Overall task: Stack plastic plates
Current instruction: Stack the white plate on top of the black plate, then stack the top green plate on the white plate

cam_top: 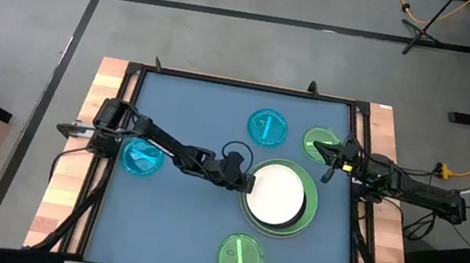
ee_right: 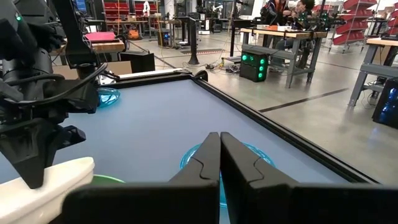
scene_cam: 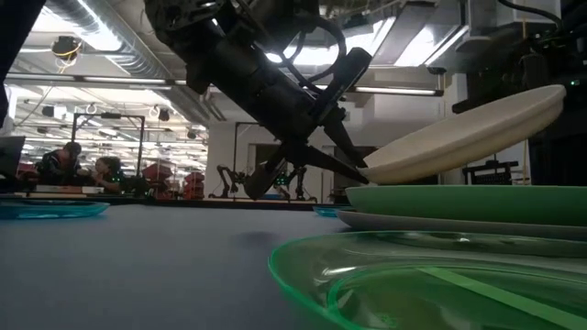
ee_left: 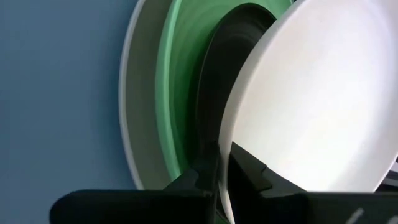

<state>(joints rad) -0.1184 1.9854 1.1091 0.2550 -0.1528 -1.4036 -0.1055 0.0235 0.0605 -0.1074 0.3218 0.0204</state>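
The stack sits right of the table's middle: a large grey plate (cam_top: 243,206) at the bottom, a large light green plate (cam_top: 295,226) on it, and a medium black plate (ee_left: 227,56) inside that. My left gripper (cam_top: 244,181) reaches in from the left and is shut on the medium white plate (cam_top: 280,194) above the stack. The white plate (scene_cam: 468,133) is tilted. My right gripper (cam_top: 331,165) is shut, holds nothing and hovers by the right edge, over a small green plate (cam_top: 316,142). My left gripper pinches the white plate's rim (ee_left: 225,155) on the plate's left side, one finger (ee_left: 252,174) on its upper face and the other (ee_left: 198,180) beneath. The fingers slant down from the table's left. The held edge (scene_cam: 371,172) is low over the stack and the opposite edge (scene_cam: 550,96) is raised.
Small translucent plates lie flat on the blue table: a blue one (cam_top: 266,127) toward the far side, another blue one (cam_top: 141,157) under the left arm, and a green one (cam_top: 241,256) near the near edge. A black frame rail (cam_top: 242,84) borders the table.
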